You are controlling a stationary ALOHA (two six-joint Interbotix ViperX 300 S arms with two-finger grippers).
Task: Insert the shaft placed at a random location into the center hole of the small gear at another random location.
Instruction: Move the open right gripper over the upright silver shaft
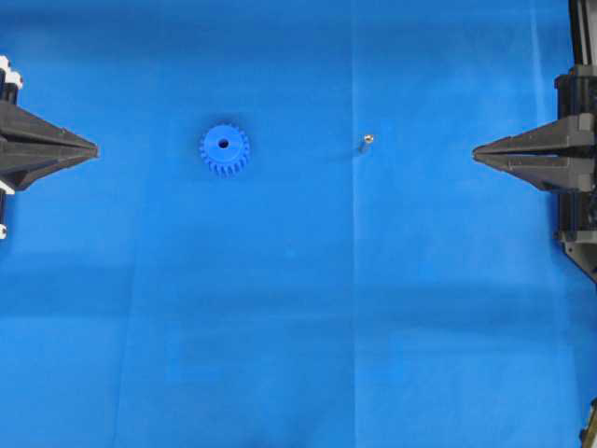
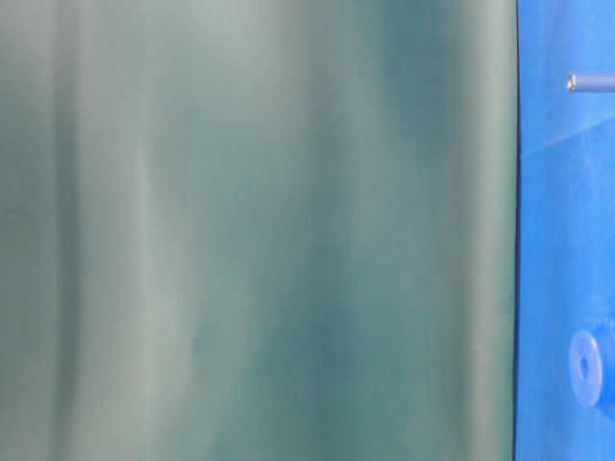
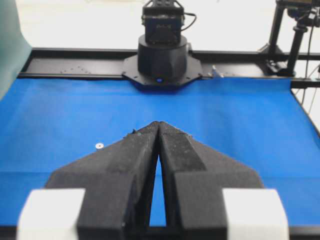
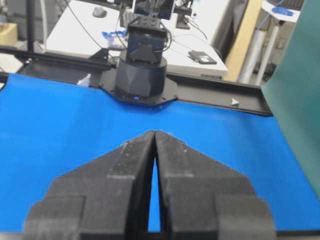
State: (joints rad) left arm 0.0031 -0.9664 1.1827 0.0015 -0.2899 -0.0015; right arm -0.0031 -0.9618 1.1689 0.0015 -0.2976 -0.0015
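Note:
The small gear (image 1: 224, 149), bright blue and toothed, lies flat on the blue cloth left of centre, its center hole (image 1: 223, 143) facing up and unfilled. The shaft (image 1: 366, 142), a tiny silvery pin, stands apart from it to the right. At table level the shaft (image 2: 588, 83) and the small gear (image 2: 588, 367) sit well apart. My left gripper (image 1: 96, 148) is shut at the left edge, holding nothing; its wrist view shows the shaft (image 3: 99, 145) as a shiny dot left of the left gripper (image 3: 158, 123). My right gripper (image 1: 474, 152) is shut and holds nothing at the right edge. The overhead view shows both parts.
A green backdrop (image 2: 259, 230) fills most of the table-level view. Each wrist view shows the opposite arm's black base (image 3: 161, 55) (image 4: 141, 75) on a black frame rail beyond the cloth. A desk with clutter (image 4: 200, 55) lies behind.

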